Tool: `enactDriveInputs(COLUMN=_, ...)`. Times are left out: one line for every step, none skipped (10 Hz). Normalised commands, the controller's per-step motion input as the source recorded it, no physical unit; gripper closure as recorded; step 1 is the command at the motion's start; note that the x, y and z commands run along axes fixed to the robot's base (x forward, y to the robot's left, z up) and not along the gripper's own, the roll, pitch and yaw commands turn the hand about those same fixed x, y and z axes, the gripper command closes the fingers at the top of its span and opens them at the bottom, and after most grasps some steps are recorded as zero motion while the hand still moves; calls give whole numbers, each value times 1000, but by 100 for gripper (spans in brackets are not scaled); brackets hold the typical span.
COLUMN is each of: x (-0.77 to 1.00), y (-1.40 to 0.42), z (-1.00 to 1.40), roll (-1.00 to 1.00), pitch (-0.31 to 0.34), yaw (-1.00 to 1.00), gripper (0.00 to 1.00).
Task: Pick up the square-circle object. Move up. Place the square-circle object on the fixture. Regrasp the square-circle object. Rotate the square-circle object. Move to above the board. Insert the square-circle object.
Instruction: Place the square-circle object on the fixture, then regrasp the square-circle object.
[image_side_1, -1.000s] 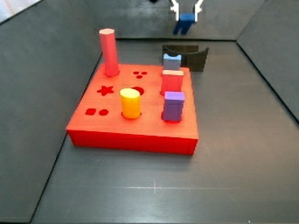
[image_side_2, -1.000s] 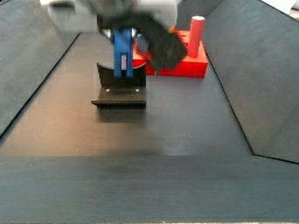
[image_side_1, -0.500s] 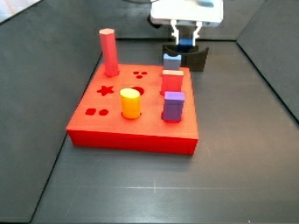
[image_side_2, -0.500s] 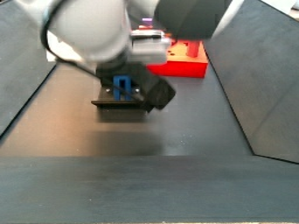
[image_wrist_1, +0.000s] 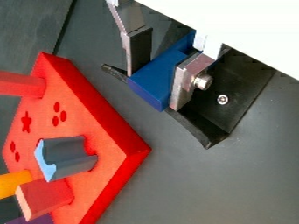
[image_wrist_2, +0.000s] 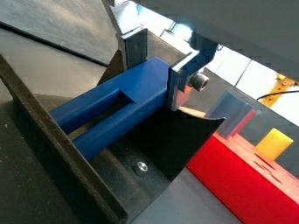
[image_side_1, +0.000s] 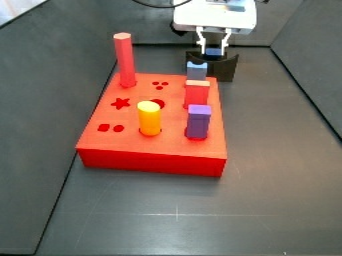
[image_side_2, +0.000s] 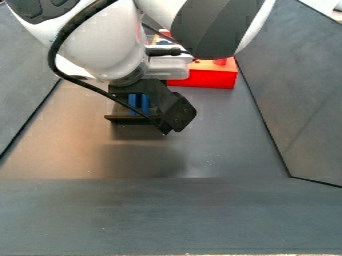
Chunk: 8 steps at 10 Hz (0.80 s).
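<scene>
- The arm (image_side_2: 134, 45) fills the upper part of a side view, a white and dark grey bulk bent low over the dark floor, hiding most of what lies behind it.
- The board (image_side_1: 154, 135) is a flat red block with a star, circles and squares cut into its top; in a side view mainly its near right corner shows past the arm.
- On the board stand a tall red peg (image_side_1: 124, 60), a yellow cylinder (image_side_1: 150, 118), a purple block (image_side_1: 198, 122) and a light-blue-topped peg (image_side_1: 197, 68).
- The fixture (image_side_2: 134, 122) is a dark open-fronted block on the floor, just beyond the board's far edge in a side view (image_side_1: 225, 66) and apart from it.
- The gripper (image_side_1: 210, 47) is down at the fixture; in both wrist views its silver fingers (image_wrist_1: 191, 80) (image_wrist_2: 184, 79) stand on either side of the blue piece.
- The object (image_wrist_1: 158, 80) is a dark blue peg lying in the fixture's channel, seen lengthwise in a wrist view (image_wrist_2: 111, 105); a sliver of it shows under the arm in a side view (image_side_2: 138, 101).
- The jaws are narrow, the plates pressed flat against the peg's two sides, so the gripper holds the object while it rests in the fixture.
</scene>
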Motion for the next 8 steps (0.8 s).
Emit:
enactDriveInputs(x=0, y=0, z=0, roll=0, pitch=0, yaw=0, gripper=0)
enactDriveInputs(x=0, y=0, z=1000, roll=-13, pitch=-33, yaw=-36, gripper=0)
enactDriveInputs(x=-8, y=7, z=1000, roll=-2, pitch=-29, yaw=-22, gripper=0)
enactDriveInputs(x=-22, y=5, z=1000, roll=20, pitch=-18, yaw=-7, gripper=0)
enactDriveInputs(x=-31, y=0, z=1000, roll=45, pitch=-4, yaw=12, gripper=0)
enactDriveInputs(x=-36, y=1, z=1000, roll=48, pitch=5, yaw=17, gripper=0)
enactDriveInputs(x=-40, y=5, z=864, roll=50, pitch=31, yaw=22, gripper=0)
enactDriveInputs(x=-34, y=6, z=694, roll=47, pitch=49, yaw=21, gripper=0)
